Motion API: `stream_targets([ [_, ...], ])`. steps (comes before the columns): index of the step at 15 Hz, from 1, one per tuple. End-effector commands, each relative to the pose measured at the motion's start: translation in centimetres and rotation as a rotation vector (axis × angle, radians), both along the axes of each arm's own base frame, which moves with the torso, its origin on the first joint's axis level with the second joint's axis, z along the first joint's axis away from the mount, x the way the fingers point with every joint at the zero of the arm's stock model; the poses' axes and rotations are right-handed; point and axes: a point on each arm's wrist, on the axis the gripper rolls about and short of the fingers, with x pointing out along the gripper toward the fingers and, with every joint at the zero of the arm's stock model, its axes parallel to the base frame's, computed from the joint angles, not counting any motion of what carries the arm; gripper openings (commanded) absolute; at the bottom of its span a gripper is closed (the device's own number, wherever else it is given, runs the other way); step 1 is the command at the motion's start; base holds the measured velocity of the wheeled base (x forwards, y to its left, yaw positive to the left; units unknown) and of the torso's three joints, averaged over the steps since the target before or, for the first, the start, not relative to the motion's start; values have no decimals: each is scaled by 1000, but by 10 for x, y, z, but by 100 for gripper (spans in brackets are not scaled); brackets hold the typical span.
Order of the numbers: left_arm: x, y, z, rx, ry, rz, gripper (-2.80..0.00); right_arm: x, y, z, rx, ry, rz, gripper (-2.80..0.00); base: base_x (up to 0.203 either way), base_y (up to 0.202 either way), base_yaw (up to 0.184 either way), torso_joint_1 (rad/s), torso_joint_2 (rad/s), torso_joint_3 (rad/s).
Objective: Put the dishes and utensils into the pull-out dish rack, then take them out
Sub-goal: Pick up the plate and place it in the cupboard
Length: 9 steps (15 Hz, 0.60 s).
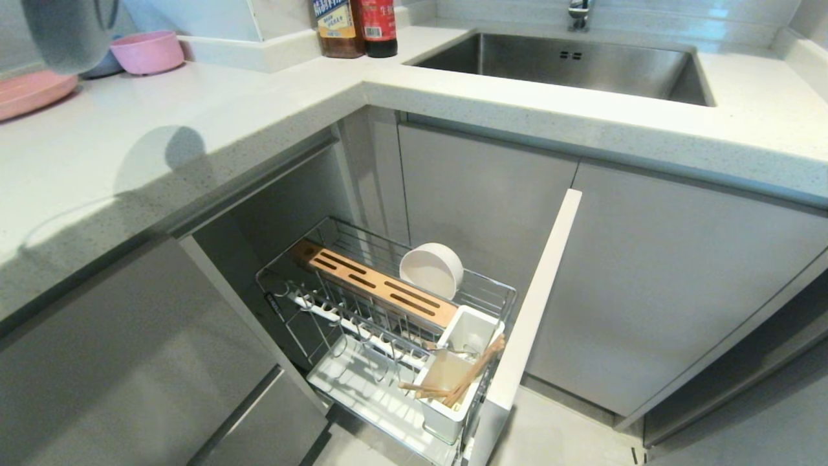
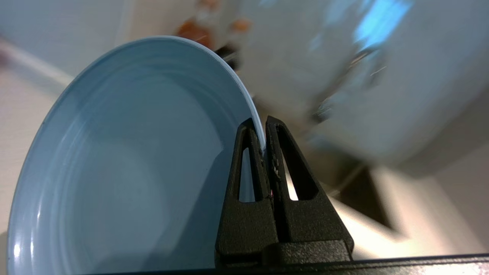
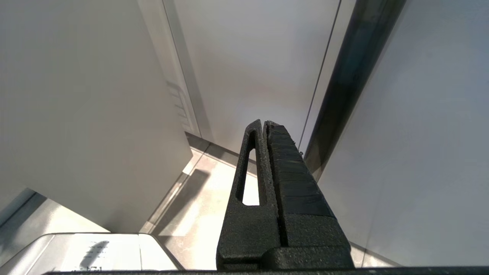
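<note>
Loading looks partly done. The pull-out dish rack (image 1: 388,317) stands drawn out of the cabinet below the counter's inner corner, and an off-white bowl (image 1: 431,270) already rests on edge at the rack's far side, just beyond the slotted wooden strip (image 1: 373,283). Wooden chopsticks (image 1: 466,380) lean in the white utensil holder (image 1: 456,375) at the rack's front end, against the pale front panel (image 1: 533,304); something metallic shows beside them, too unclear to name as fork or spoon.

The light-blue plate (image 2: 126,160) is in transit: the left gripper (image 2: 264,126) pinches its rim, fingers pressed onto the thin edge, and in the head view the plate (image 1: 68,32) hangs above the counter's far left corner. Still on the countertop (image 1: 194,123) there sit a pink bowl (image 1: 147,50) and a pink plate (image 1: 29,92) at the left edge.

The right gripper (image 3: 264,124) is parked low beside the cabinet fronts, its fingers pressed together on nothing.

By my reading, the blue plate still has to be slotted into the rack's wire dividers, possibly the pink pieces too, and the whole unloading half has not begun.
</note>
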Motion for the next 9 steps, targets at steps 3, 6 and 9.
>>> stream_targets([
  [3, 10, -67, -14, -214, -116, -129, -280, 0, 0, 0, 0, 2, 0, -280, 0, 0, 0, 0, 0, 0],
  [6, 9, -115, -45, -299, -66, -172, -280, 0, 0, 0, 0, 2, 0, -280, 0, 0, 0, 0, 0, 0],
  [9, 13, -142, -83, -390, 8, -143, -280, 0, 0, 0, 0, 2, 0, -280, 0, 0, 0, 0, 0, 0],
])
